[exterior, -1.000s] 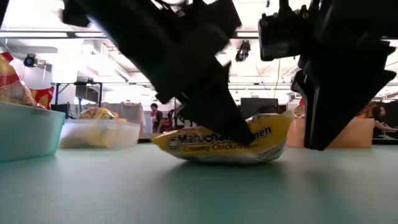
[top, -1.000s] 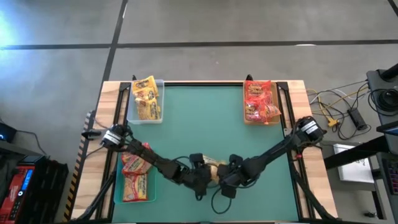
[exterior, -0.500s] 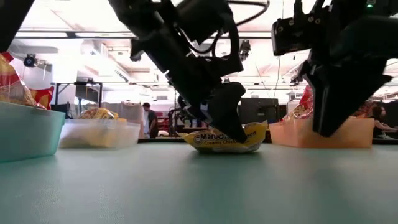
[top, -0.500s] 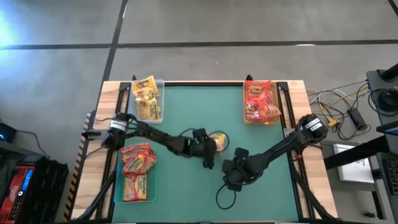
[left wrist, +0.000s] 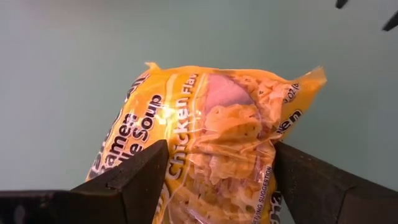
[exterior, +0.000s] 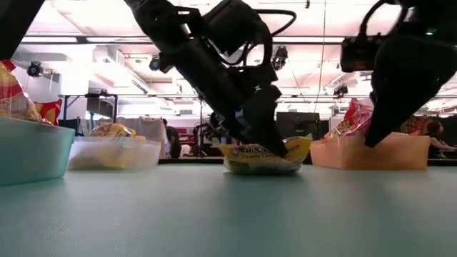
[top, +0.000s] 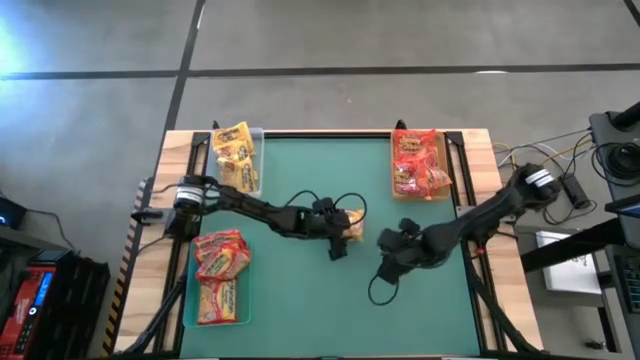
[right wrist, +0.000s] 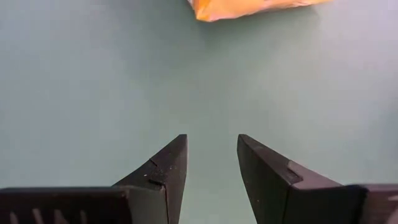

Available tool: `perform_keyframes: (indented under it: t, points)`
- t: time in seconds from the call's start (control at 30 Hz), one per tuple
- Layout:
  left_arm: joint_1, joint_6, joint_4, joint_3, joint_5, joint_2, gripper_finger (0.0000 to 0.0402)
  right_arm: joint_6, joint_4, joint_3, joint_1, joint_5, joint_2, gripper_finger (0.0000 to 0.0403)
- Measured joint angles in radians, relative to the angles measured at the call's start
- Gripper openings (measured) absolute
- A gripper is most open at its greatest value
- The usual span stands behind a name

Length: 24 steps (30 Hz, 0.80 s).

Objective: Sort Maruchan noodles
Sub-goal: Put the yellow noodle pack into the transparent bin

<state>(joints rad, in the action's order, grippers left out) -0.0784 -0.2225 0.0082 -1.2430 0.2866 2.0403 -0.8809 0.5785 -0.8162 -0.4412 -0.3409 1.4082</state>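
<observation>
A yellow Maruchan noodle packet [top: 352, 222] lies near the middle of the green table, between the fingers of my left gripper [top: 338, 236]. The left wrist view shows the packet [left wrist: 211, 118] filling the gap of that gripper [left wrist: 217, 183]. In the low view the packet [exterior: 265, 153] sits low on the table under the gripper [exterior: 270, 143]. My right gripper [top: 392, 250] stands open over bare table to the packet's right and nearer side, holding nothing [right wrist: 211, 165]. Only a corner of the packet [right wrist: 249, 7] shows beyond it. My left gripper pinches the yellow packet between its two fingers, one on each long side [left wrist: 163, 163], at the end nearest the wrist. The fingers slant down from the table's left and lie across the packet. The packet's underside [exterior: 263, 170] seems to rest on the table.
A clear tray [top: 256, 160] with yellow packets stands at the far left. A tan tray [top: 396, 165] with red packets stands at the far right. A green tray [top: 190, 300] with red-orange packets sits at the near left. The table's middle and near right show bare mat.
My left gripper has swung toward the table's far edge and a little right, taking the yellow packet with it across the table. My right gripper has drawn back toward the right edge and away from the packet, its fingers staying apart.
</observation>
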Motion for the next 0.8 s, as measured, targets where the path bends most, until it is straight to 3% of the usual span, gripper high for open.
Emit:
perform_keyframes:
  t: [0.2, 0.37, 0.57, 0.73, 0.8]
  points:
    - [-0.004, -0.008, -0.114, 0.005, 0.002, -0.078, 0.0264, -0.090, -0.396, 0.194, -0.008, 0.007, -0.106, 0.0132]
    - [-0.057, -0.044, -0.238, 0.005, 0.007, -0.152, 0.0264, -0.104, -0.636, 0.261, -0.003, 0.000, -0.119, 0.0132]
    - [-0.181, -0.133, -0.399, 0.020, 0.003, -0.215, 0.0264, -0.042, -0.743, 0.264, -0.003, -0.011, -0.112, 0.0132]
    - [-0.238, -0.105, -0.423, 0.001, -0.098, -0.224, 0.0264, -0.039, -0.745, 0.239, -0.003, -0.023, -0.112, 0.0132]
    - [-0.234, -0.107, -0.415, -0.005, -0.213, -0.228, 0.0264, -0.047, -0.746, 0.227, -0.003, -0.025, -0.112, 0.0132]
